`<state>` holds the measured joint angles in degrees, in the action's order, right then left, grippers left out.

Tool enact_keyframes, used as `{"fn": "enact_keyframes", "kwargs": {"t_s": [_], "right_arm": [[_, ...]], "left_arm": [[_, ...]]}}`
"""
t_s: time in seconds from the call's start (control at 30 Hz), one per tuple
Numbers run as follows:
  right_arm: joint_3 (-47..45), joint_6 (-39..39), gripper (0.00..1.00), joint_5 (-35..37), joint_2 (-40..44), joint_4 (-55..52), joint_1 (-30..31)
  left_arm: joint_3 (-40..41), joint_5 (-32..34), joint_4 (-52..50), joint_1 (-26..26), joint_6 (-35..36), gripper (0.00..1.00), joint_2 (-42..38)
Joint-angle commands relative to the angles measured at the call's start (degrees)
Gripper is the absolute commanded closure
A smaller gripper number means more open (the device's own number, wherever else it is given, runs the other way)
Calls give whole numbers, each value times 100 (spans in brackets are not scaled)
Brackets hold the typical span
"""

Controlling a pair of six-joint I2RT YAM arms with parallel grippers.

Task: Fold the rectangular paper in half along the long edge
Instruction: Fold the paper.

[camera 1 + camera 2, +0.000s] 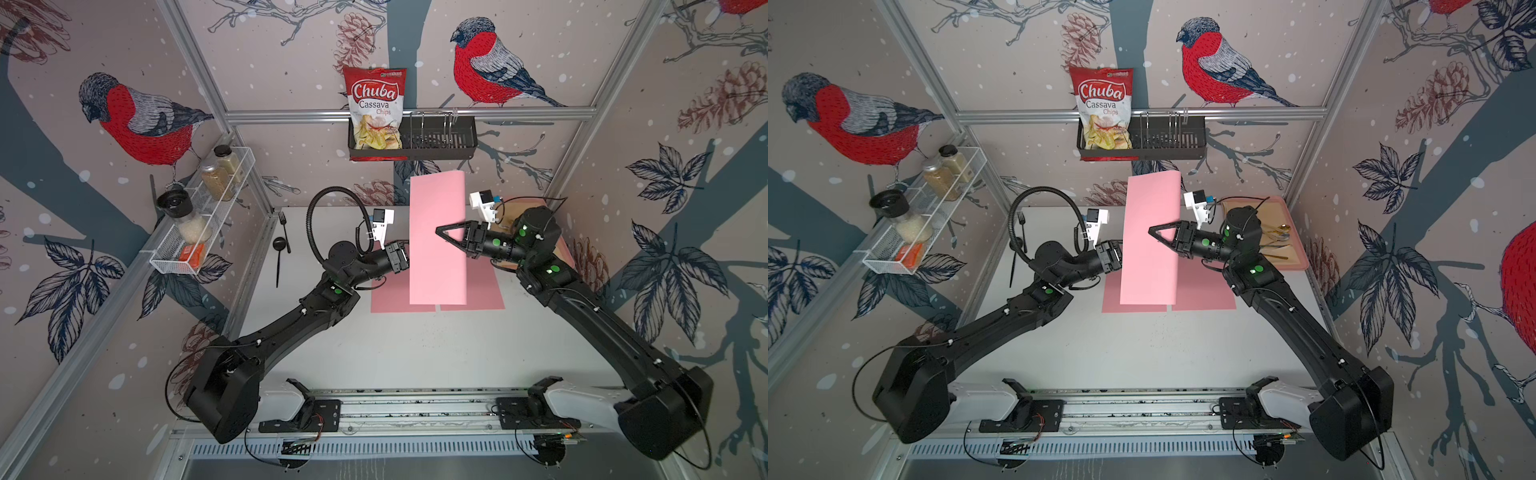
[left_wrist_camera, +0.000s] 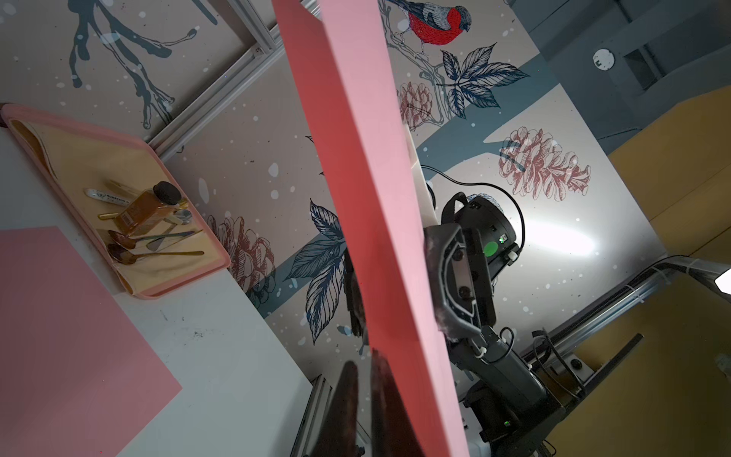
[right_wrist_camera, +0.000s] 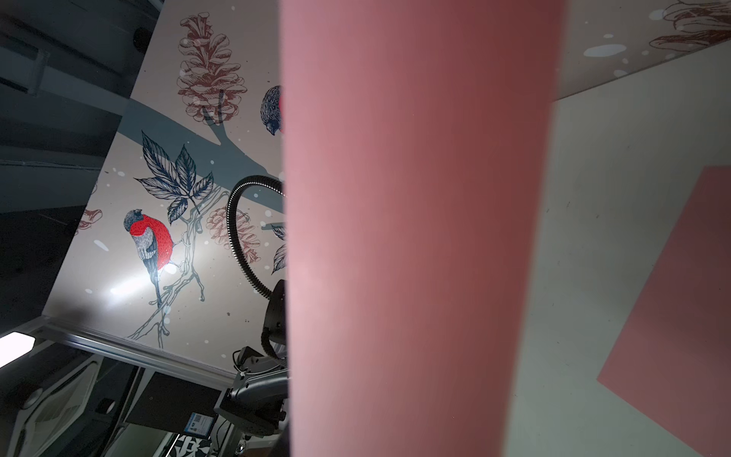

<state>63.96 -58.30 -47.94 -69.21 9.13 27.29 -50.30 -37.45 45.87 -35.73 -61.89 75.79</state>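
Axis: pink paper (image 1: 432, 199) held aloft between the two arms, its long side running from the robot's side toward the back wall, broad face turned up to the overhead cameras in both top views.
Position: clear of the worktop (image 1: 415, 353), above two flat pink sheets (image 1: 395, 299) lying side by side.
Look: plain, unprinted, smooth; the right long edge bows round and under, showing as a rounded curve in the right wrist view.
Left hand (image 2: 366, 378): clenched on the paper's left long edge, its fingertips hidden under the paper from above.
Right hand (image 1: 442, 232): grasping the bowed right edge, one finger over the paper, the other beneath it.
Edges: near short edge overhangs the flat sheets; far short edge shows just below the wall basket (image 1: 457, 141).
Room: bare worktop toward the arm bases; tray (image 1: 1299, 235) just behind the right arm; black fork (image 1: 284, 226) and spoon (image 1: 279, 244) close together at left rear.
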Motion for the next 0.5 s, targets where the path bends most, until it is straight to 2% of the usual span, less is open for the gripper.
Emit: {"fn": "enact_keyframes", "kwargs": {"t_s": [0.0,0.47], "right_arm": [[10,157,66,5,32,-4,-50],[69,-208,64,-246,-92,533,-50]], "left_arm": [[-123,-98,-18,-65,5,87,-2],[-414,-94,-517,-319,322,69,125]]}}
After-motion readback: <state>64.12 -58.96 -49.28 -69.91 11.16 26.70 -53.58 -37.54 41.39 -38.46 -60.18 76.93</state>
